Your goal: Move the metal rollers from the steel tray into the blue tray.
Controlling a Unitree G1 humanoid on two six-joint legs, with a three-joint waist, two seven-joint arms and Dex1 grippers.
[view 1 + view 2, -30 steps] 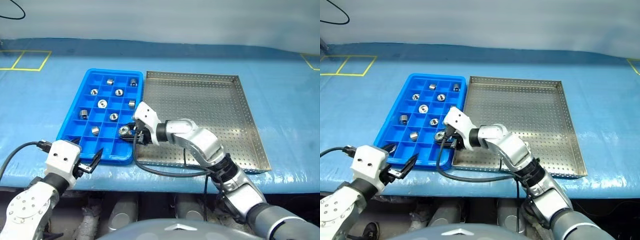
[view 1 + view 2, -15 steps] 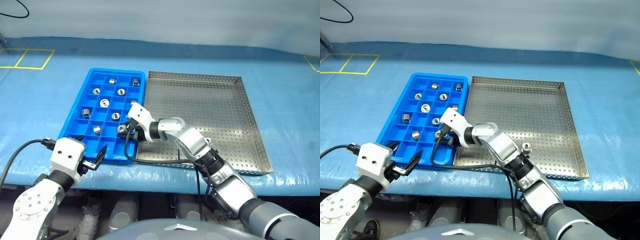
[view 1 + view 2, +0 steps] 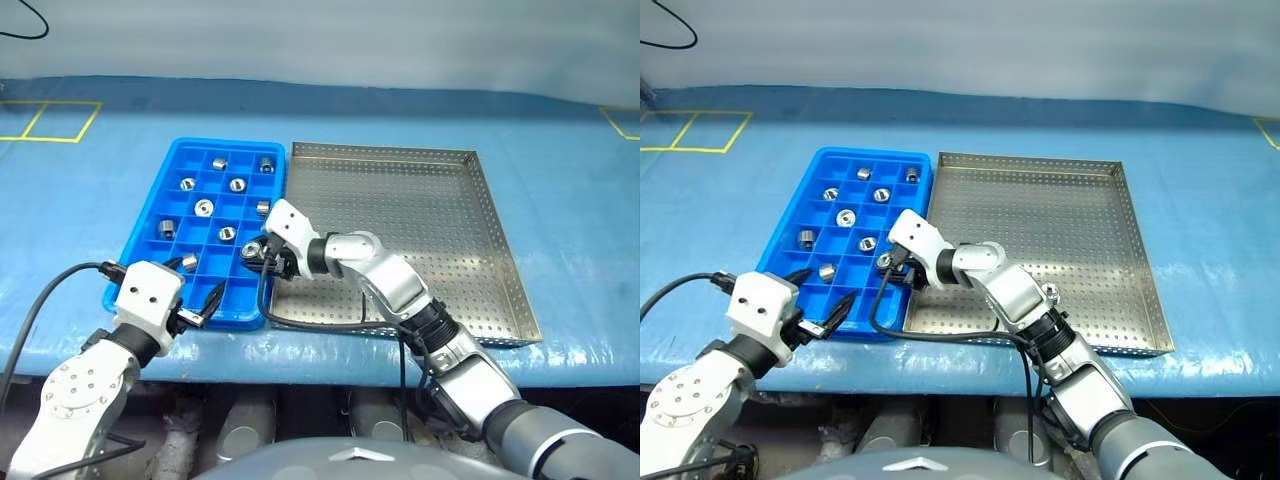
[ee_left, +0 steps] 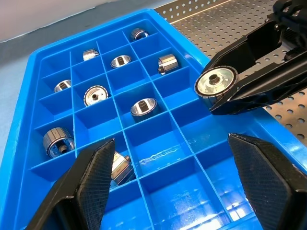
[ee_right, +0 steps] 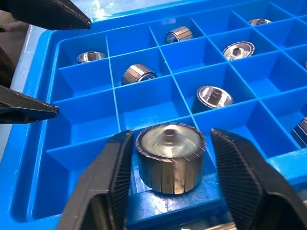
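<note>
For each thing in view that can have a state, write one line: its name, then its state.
Steel tray: empty of rollers.
Blue tray: partly filled, one roller per occupied compartment.
Roller at right gripper: between the open fingers, above the tray.
Left gripper: open, empty.

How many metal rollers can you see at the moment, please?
10 metal rollers: nine lie in separate compartments of the blue tray, and one is at the right gripper above that tray's near end. More may be hidden.

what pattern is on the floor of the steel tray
Rows of small round holes across shiny silver metal; the steel tray shows this best in the left eye view.
</note>
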